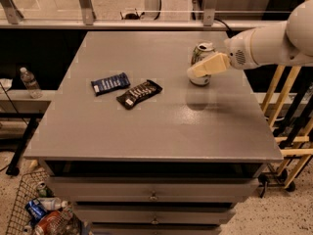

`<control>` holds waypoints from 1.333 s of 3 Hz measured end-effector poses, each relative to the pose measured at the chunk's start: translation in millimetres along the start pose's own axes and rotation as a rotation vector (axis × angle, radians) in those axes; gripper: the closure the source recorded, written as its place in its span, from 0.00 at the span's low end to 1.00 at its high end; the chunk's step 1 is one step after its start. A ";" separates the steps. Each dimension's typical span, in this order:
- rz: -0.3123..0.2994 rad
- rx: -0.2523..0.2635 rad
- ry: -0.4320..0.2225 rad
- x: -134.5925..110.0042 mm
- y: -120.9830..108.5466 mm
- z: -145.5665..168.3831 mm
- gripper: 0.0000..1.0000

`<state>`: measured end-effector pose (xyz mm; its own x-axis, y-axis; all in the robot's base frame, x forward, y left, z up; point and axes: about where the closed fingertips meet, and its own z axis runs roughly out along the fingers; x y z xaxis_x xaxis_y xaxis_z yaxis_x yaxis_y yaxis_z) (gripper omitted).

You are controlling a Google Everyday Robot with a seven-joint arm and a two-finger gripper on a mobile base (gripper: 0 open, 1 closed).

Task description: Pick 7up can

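Observation:
The 7up can (pixel 202 52) stands upright on the grey table (pixel 146 126), toward its far right side; it is green and white with a silver top. My gripper (pixel 199 68) reaches in from the right on a white arm (pixel 274 40). Its cream-coloured tip lies across the front of the can's lower half, at or touching it, and hides part of the can's body. The can rests on the table.
A blue snack-bar wrapper (pixel 110 83) and a dark snack-bar wrapper (pixel 139 93) lie left of centre on the table. Drawers sit under the tabletop. A wire basket with bottles (pixel 41 214) is on the floor at lower left. Wooden rails (pixel 288 111) stand to the right.

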<state>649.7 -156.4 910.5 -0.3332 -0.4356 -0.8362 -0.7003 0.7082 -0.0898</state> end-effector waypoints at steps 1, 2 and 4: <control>0.003 -0.018 -0.025 -9.6 1.0 19.8 0.00; 0.008 -0.030 -0.044 -14.9 0.5 34.8 0.15; 0.013 -0.044 -0.073 -20.5 -0.7 43.7 0.62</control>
<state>684.6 -123.6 904.1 -0.2962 -0.3836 -0.8747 -0.7238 0.6876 -0.0564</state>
